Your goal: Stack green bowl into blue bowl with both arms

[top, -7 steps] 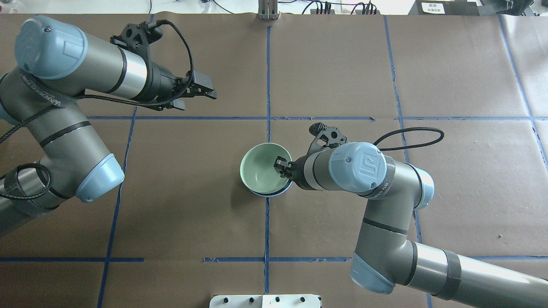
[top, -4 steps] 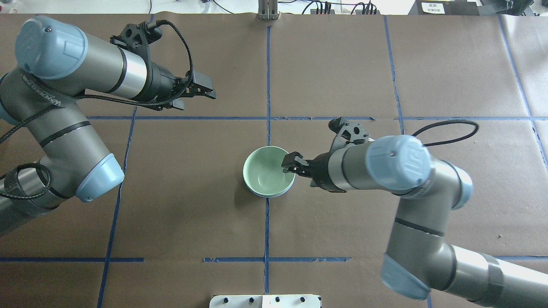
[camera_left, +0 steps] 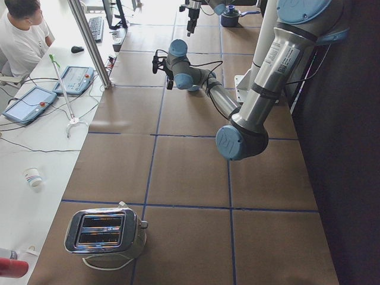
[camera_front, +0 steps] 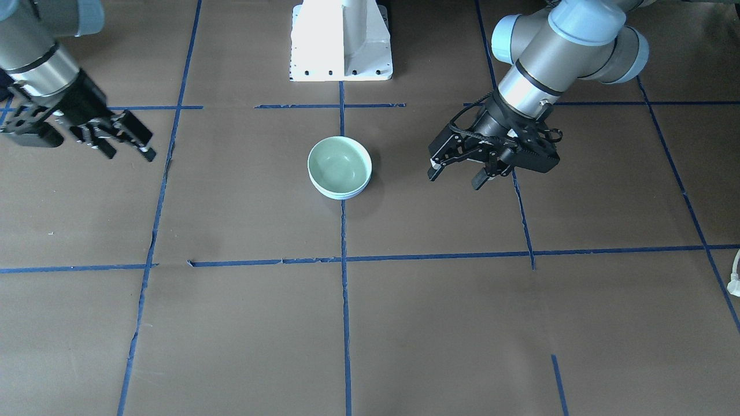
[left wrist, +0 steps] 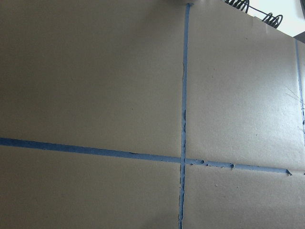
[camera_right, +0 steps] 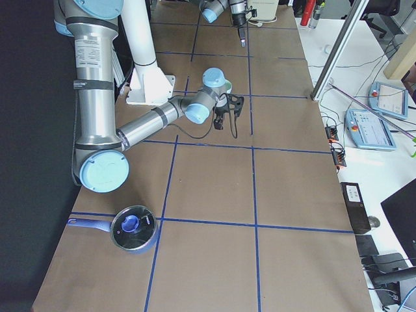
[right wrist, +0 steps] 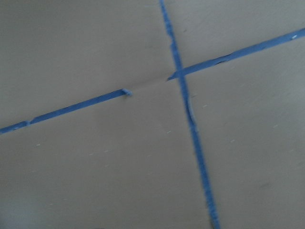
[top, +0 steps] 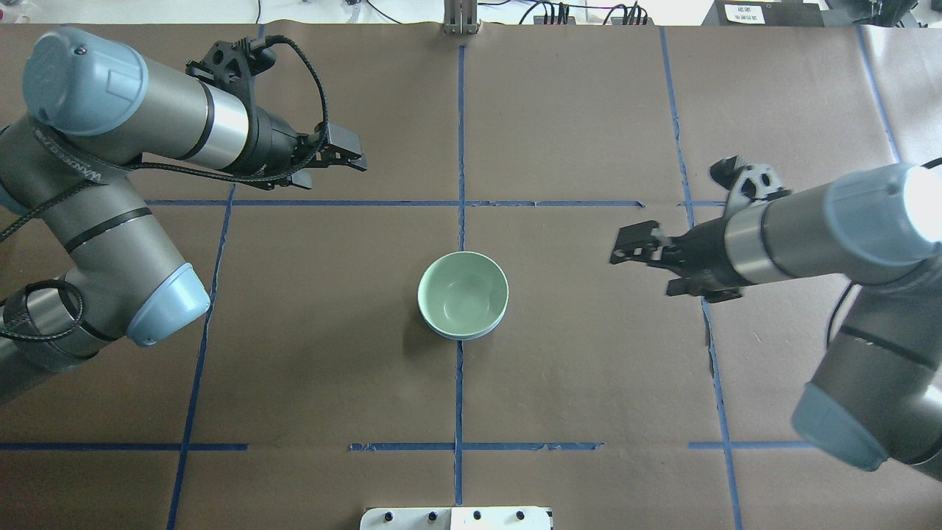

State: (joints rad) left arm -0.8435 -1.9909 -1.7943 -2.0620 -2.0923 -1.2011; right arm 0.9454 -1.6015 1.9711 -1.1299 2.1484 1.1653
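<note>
The green bowl [top: 462,293] sits nested inside the blue bowl [top: 475,336] at the middle of the table. Only a thin lower rim of the blue bowl shows. In the front-facing view the green bowl [camera_front: 339,163] again sits in the blue bowl [camera_front: 342,196]. My right gripper [top: 644,269] is open and empty, well to the right of the bowls, and shows at that view's left [camera_front: 132,155]. My left gripper [top: 335,175] is open and empty at the far left, and shows at that view's right [camera_front: 458,176]. Both wrist views show brown paper and blue tape.
The white pedestal base [camera_front: 341,40] stands at the robot's side of the table. A toaster [camera_left: 104,231] stands at the table's left end. A lidded pot [camera_right: 133,227] stands at the right end. Blue tape lines cross the brown paper.
My right gripper let go of the green bowl's rim and pulled back far to the right. The green bowl settled level in the blue bowl. The left arm barely moved.
</note>
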